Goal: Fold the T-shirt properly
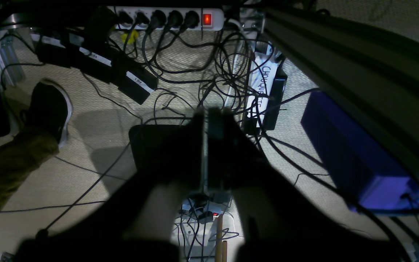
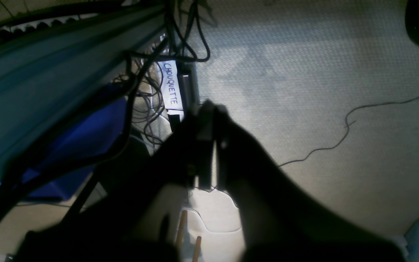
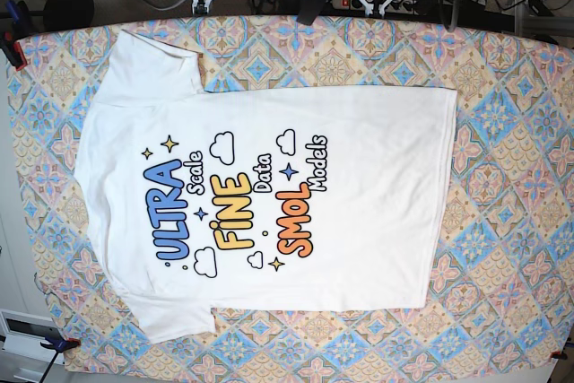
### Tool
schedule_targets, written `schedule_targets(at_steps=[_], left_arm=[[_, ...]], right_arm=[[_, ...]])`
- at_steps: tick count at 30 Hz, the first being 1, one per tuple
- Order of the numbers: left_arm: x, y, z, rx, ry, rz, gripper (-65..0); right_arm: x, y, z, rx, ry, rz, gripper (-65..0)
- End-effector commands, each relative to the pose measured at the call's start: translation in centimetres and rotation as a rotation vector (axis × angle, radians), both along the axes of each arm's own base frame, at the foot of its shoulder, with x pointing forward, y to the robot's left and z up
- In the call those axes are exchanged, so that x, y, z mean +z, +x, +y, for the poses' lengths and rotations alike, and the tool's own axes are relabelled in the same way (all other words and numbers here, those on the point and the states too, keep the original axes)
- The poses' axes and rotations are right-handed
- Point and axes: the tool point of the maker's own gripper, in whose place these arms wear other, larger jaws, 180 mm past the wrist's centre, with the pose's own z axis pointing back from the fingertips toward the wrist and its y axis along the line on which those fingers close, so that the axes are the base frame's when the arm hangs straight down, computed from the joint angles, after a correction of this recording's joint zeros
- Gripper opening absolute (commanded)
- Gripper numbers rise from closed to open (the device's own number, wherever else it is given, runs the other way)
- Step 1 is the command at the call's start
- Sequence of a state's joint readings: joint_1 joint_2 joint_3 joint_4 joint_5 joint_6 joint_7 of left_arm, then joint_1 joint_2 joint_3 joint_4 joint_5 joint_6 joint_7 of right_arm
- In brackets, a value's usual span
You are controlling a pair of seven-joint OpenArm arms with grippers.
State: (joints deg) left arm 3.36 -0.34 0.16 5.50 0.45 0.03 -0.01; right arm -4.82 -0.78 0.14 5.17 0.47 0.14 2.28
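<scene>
Shirt (image 3: pixel 269 186) spread flat, print up, on patterned table (image 3: pixel 511 177); left gripper (image 1: pixel 206 120) and right gripper (image 2: pixel 207 112) both closed, empty, over floor.

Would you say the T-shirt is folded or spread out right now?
Spread out: the T-shirt lies flat, print up, both sleeves extended on the patterned table.

Both wrist views are dim and underexposed, with curved edge distortion. The left gripper (image 1: pixel 206 120) and right gripper (image 2: pixel 206 116) show as blurred black silhouettes, jaws pressed together. Patches of light fall on the carpet (image 2: pixel 304 91). The base view is bright, even and sharp; the T-shirt (image 3: pixel 260 195) casts barely any shadow.
</scene>
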Motion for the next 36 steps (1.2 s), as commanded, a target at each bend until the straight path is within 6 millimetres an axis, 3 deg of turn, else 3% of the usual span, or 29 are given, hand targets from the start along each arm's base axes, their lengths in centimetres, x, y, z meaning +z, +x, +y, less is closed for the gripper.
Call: schedule_targets(at_steps=[1,19,22,24,28,36], left_arm=[[0.0,-0.1,0.1,-0.003,0.004,-0.002,-63.8],[0.0,-0.1,0.2,-0.003,0.006,-0.002,-63.8],[0.0,-1.4,0.2,-0.006,0.006,0.017,-63.8],[0.2,-2.1,1.4,-0.008,0.023,0.011,-63.8],[0.7,-3.8,3.5,-0.017,0.056,-0.011,-63.8],[2.5,-8.5,8.9,-0.059,0.135,0.005,-63.8]], right_arm=[[0.0,-0.6,-0.1,-0.001,-0.001,0.021,-65.0],[0.0,-0.9,-0.1,-0.001,0.000,0.033,-65.0],[0.0,-1.2,-0.1,-0.001,0.000,0.037,-65.0],[0.0,-1.3,-0.4,0.001,-0.005,0.036,-65.0],[0.3,-5.0,-0.5,0.001,-0.007,0.088,-65.0],[2.2,-10.8,-5.9,0.032,-0.095,0.084,-65.0]])
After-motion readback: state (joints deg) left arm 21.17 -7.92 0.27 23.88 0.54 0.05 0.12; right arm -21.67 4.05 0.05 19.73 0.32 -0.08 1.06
